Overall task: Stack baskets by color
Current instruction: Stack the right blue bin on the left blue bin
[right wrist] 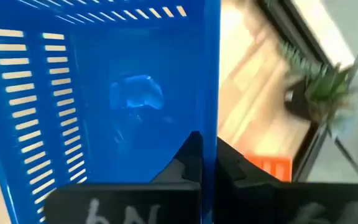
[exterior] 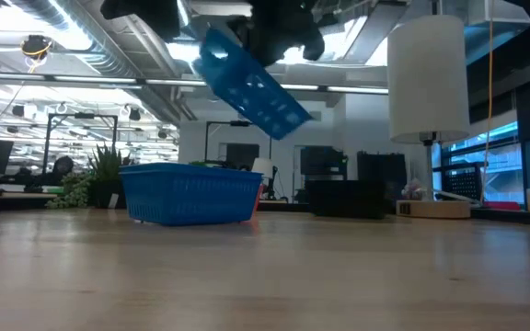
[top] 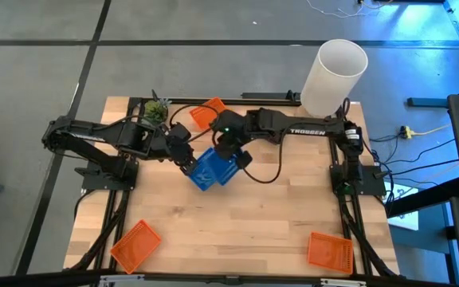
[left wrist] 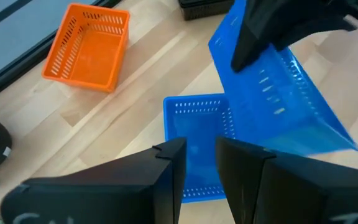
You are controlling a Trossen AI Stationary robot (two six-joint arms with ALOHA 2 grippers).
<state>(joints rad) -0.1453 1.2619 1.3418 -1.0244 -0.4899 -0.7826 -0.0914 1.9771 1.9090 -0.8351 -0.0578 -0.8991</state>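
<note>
two blue baskets (top: 212,167) – three orange baskets (top: 136,244)

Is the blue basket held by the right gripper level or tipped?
Tipped. In the low view the held blue basket hangs slanted in the air above the second blue basket resting flat on the table; the right gripper is shut on its wall.

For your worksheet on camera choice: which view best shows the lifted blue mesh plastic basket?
The low view: the lifted blue mesh plastic basket hangs tilted, clear of the table. High view shows it overlapping another; left wrist and right wrist crop it.
</note>
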